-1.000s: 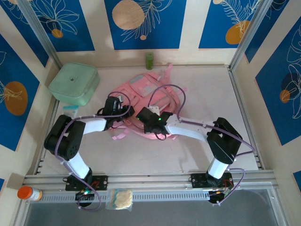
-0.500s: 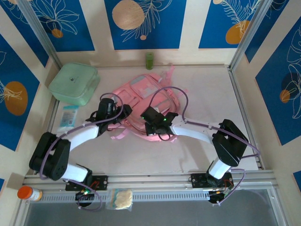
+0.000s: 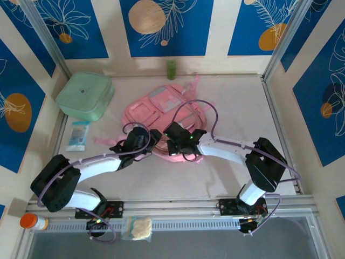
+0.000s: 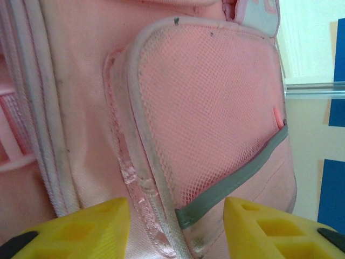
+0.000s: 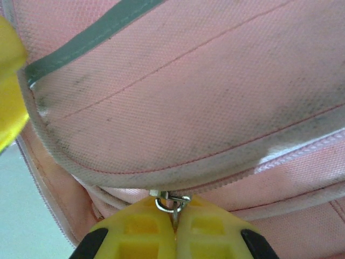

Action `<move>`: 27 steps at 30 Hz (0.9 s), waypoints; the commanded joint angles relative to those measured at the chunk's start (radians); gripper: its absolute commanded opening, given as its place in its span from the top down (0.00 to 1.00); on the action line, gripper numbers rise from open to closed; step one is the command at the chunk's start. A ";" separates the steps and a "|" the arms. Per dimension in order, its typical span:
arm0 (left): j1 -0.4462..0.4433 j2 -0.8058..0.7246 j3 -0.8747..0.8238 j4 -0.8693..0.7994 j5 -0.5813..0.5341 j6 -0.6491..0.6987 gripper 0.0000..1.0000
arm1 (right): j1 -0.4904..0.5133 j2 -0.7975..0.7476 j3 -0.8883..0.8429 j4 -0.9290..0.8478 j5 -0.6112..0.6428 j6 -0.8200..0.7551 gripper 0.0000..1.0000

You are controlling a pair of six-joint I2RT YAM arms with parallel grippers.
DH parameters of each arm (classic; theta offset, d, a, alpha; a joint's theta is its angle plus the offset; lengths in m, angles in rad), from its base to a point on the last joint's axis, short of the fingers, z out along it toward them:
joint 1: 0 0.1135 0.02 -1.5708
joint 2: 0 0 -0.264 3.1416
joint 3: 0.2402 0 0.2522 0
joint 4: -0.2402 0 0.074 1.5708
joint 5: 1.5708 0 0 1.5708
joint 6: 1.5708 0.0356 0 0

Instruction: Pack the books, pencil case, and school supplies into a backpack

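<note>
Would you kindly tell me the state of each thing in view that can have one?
backpack: lying flat on the table.
right gripper: shut on the zip pull.
left gripper: open, over the mesh pocket.
mint-green box: lid shut.
green bottle: upright.
teal packet: lying flat.

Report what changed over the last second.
The left gripper swung nearer along the backpack toward the right gripper, its jaws now apart and empty. The right gripper stayed shut on the zipper pull; backpack, green box and bottle stayed put.
</note>
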 commanded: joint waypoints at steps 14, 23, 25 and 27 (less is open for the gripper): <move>-0.061 0.115 0.081 0.011 -0.201 -0.028 0.89 | -0.013 -0.023 -0.002 -0.027 0.007 -0.043 1.00; 0.080 -0.034 0.019 -0.200 -0.156 0.197 1.00 | -0.148 -0.078 -0.021 -0.130 0.009 -0.063 1.00; 0.130 -0.080 0.010 -0.223 -0.100 0.271 1.00 | -0.202 -0.083 -0.019 -0.137 -0.023 -0.071 1.00; 0.186 -0.105 0.038 -0.294 -0.018 0.359 1.00 | -0.253 -0.074 -0.008 -0.137 -0.053 -0.085 1.00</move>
